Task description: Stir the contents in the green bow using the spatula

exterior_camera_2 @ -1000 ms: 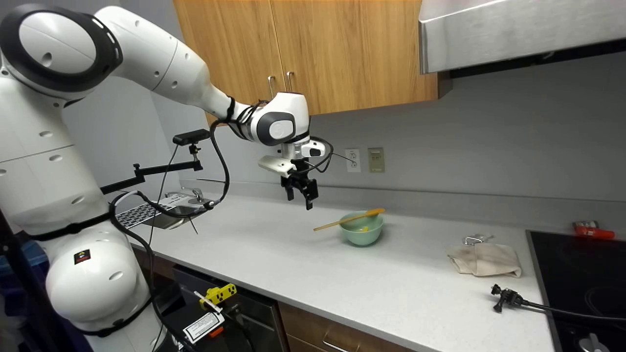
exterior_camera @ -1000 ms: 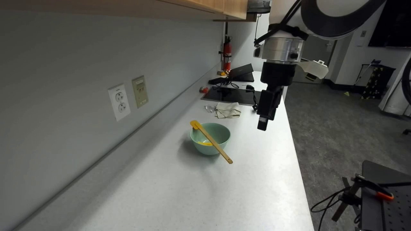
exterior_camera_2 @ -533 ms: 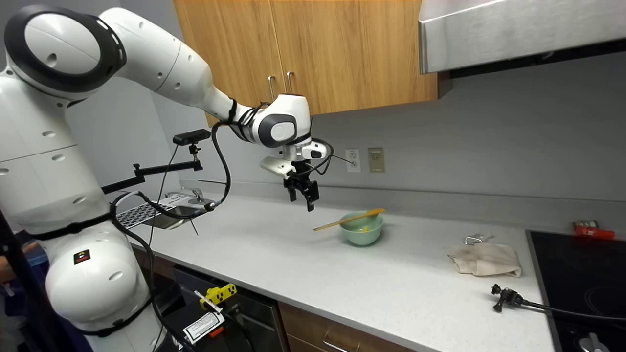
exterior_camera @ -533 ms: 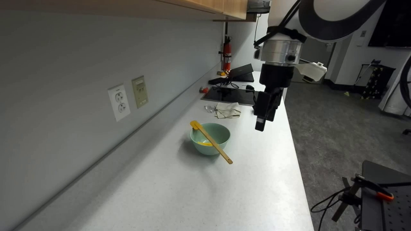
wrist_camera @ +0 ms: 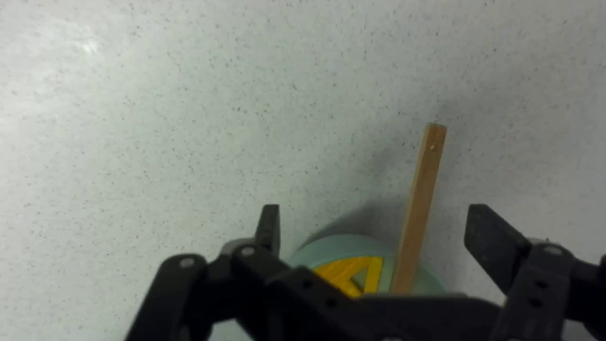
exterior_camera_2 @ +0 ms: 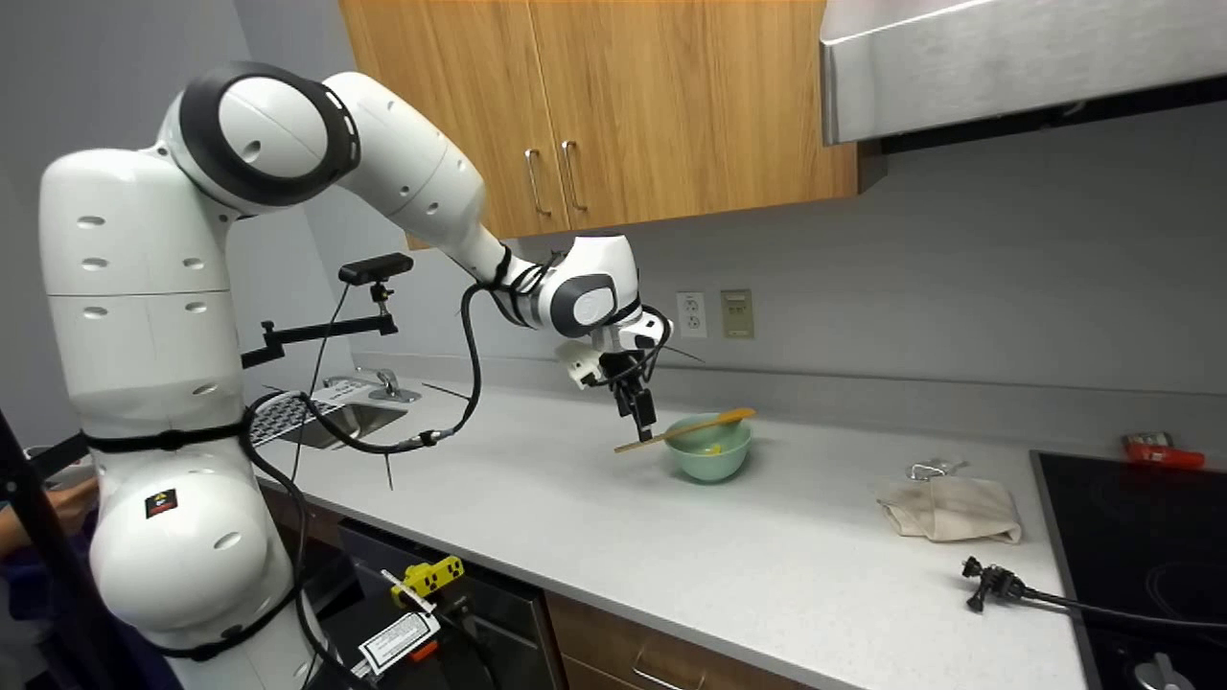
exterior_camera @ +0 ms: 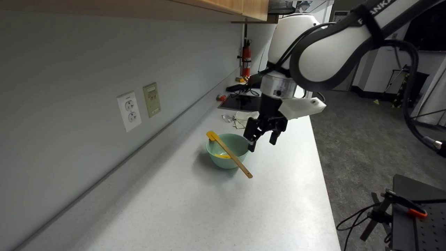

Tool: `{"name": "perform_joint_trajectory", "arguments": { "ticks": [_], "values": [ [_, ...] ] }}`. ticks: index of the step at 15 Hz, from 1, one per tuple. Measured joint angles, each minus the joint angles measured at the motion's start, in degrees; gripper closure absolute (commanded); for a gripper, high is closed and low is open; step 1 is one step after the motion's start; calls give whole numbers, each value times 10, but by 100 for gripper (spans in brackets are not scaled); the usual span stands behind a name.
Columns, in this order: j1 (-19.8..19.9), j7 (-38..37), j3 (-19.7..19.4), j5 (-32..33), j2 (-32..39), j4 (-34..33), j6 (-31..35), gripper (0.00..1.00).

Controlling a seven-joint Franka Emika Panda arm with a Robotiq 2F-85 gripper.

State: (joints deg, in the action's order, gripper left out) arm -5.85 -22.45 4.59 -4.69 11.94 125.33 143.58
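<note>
1. One green bowl (exterior_camera: pixel 222 163), upright on the white counter (exterior_camera: pixel 195 209).
2. One spatula (exterior_camera: pixel 231 154), laid across the bowl's rim. In an exterior view its yellow blade (exterior_camera: pixel 211 135) rests between 10 and 11 o'clock; wooden handle (exterior_camera: pixel 241 166) juts past the rim between 4 and 5.
3. One gripper (exterior_camera: pixel 262 146), near the bowl, between 2 and 3 o'clock from it in an exterior view. Two fingers (wrist_camera: pixel 270 227), spread apart; in the wrist view the wooden handle shows between them, clear of both.
4. Yellow strips (wrist_camera: pixel 374 274) in the bowl: at least two in the wrist view; full count cannot be told, gripper covers part.
5. One folded beige cloth (exterior_camera_2: pixel 954 513), well apart from the bowl, between 3 and 4 o'clock from it in an exterior view. One black cooktop (exterior_camera_2: pixel 1141 537) beyond, same bearing.
6. One white outlet (exterior_camera_2: pixel 691 314), one beige wall plate (exterior_camera_2: pixel 737 313), both near 12 o'clock from the bowl there.
</note>
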Motion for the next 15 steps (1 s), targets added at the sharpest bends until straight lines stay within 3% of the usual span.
{"name": "perform_joint_trajectory", "arguments": {
  "ticks": [5,15],
  "values": [
    [-27,-86,-15,30,57,-53,20,0],
    [-61,-123,-29,31,100,-87,20,0]
  ]
}}
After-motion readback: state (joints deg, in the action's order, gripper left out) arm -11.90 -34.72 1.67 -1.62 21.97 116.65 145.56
